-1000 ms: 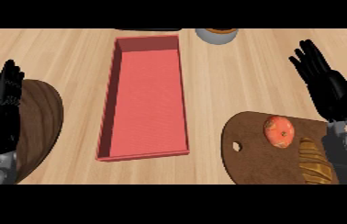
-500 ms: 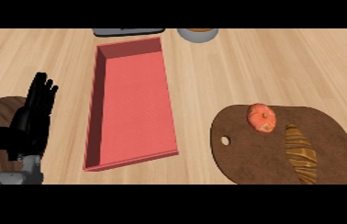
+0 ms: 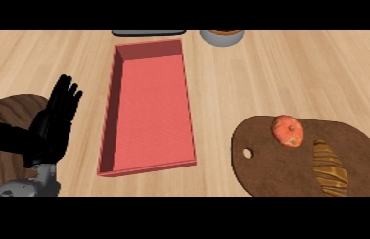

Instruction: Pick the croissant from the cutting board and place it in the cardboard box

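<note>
counter (image 3: 289, 76): left hand (image 3: 52, 123) apparently resting, fingers straight.

No readable text, label, brand, number or sign anywhere (all surfaces plain).

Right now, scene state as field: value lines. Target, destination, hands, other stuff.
target: croissant, lying on the dark cutting board, near the view's right edge
destination: red open box, nothing visible inside, left of the board
beside target: round orange pastry on the same board
left hand: open, fingers straight, left of the box, holding nothing
right hand: not in view
far edge: grey bowl; dark flat item
task progress: croissant not yet picked
</note>
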